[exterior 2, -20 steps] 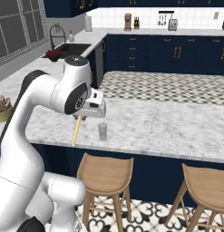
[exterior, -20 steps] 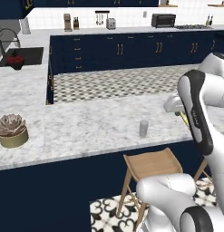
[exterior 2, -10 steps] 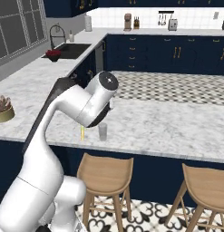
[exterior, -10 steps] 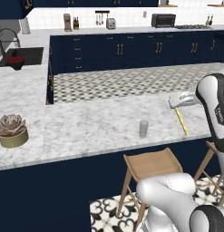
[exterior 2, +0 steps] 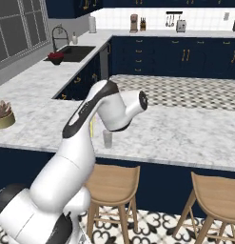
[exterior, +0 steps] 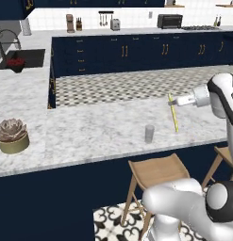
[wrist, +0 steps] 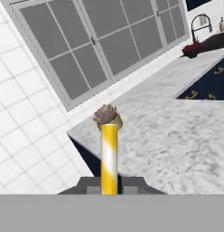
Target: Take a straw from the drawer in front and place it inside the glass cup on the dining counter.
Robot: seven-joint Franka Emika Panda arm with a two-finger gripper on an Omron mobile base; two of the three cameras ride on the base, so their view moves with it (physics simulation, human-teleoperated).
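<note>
The robot's gripper point(exterior: 173, 101) is holding the straw point(exterior: 173, 113) above the dining counter point(exterior: 104, 129), its fingers point(wrist: 93, 188) pinched narrow on the straw's upper part, so that the pale yellow stick is hanging down with a slight tilt over the marbled top. The glass cup point(exterior: 149, 133) is standing upright near the counter's front edge, above the wooden stool point(exterior: 158, 174), and the straw is sitting to the cup's right and a little farther back, apart from it, in the left base view. In the right base view the cup point(exterior 2: 107, 138) is showing just below the arm's forearm, with the straw point(exterior 2: 92, 128) beside it. The step in hand looks to be carrying the straw over the cup. To do this well, the arm should be bringing the straw's lower end squarely over the cup's mouth, keeping it above the rim, lowering it inside, and only then loosening the fingers. The gold-potted succulent point(exterior: 12, 136) is sitting well apart, toward the counter's left end.
</note>
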